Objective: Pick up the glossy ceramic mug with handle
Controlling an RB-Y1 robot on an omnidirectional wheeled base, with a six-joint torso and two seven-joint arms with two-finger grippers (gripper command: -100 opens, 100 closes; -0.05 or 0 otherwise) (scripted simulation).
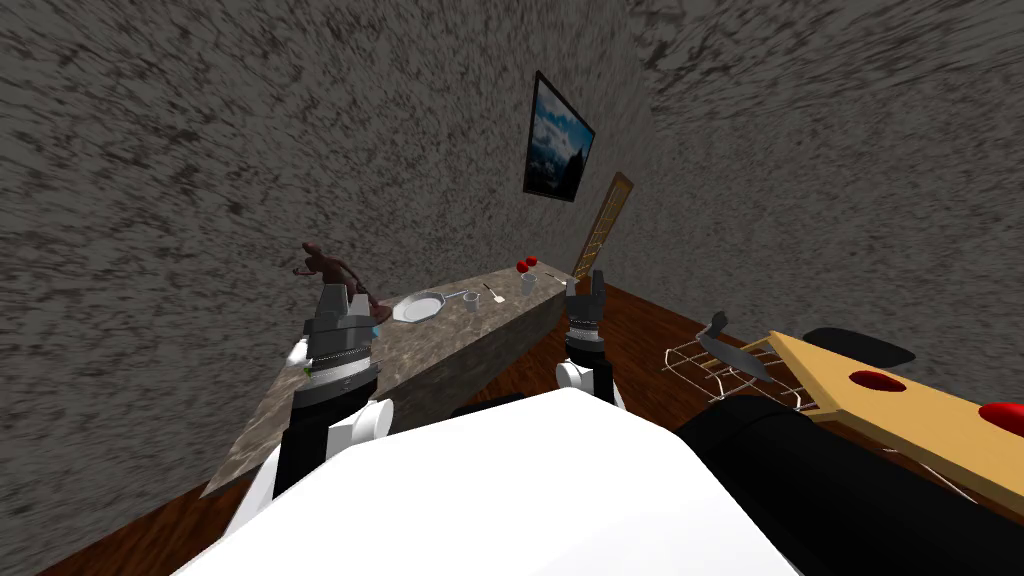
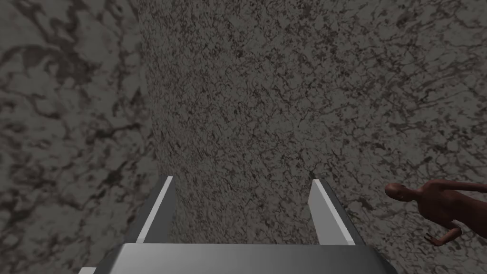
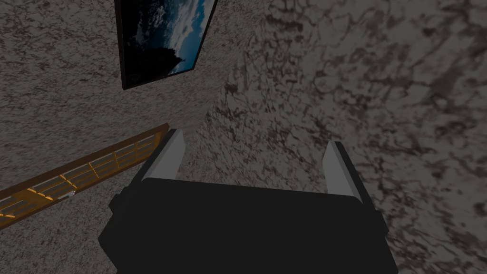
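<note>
Nearest: left claw (image 1: 335, 292) held up over near part of desk (image 1: 440, 350), fingers (image 2: 159, 209) spread wide, nothing between. Right claw (image 1: 588, 283) up beside desk's right-hand edge, fingers (image 3: 166, 152) likewise apart, empty. Off to right, close in: tan board (image 1: 830, 375) with two red blobs on top, wire-legged chair (image 1: 700, 362) at its end, chair's seat and back dark. Desk long, mottled stone-look top, running away along left wall. Dark red-brown figurine (image 1: 325, 265) at desk's left edge, just beside left claw; seen off to one side of fingers in left wrist view. Next along: round grey pan (image 1: 418, 306), thin handle aimed toward far end. Just past pan handle: small grey cup (image 1: 472, 301), upright. Pale spoon (image 1: 493, 292) lying flat a little further on. Then mug (image 1: 528, 283), paler and larger of the two cup shapes, so taken as task's thing; near desk's far end, standing upright, long axis straight up from desk top, mouth upward. Handle too small to make out, so facing direction cannot tell. Mug in neither claw. Two red round things (image 1: 526, 264) just behind mug at far end. Farthest: dark-framed picture (image 1: 557, 140) on wall above.
</note>
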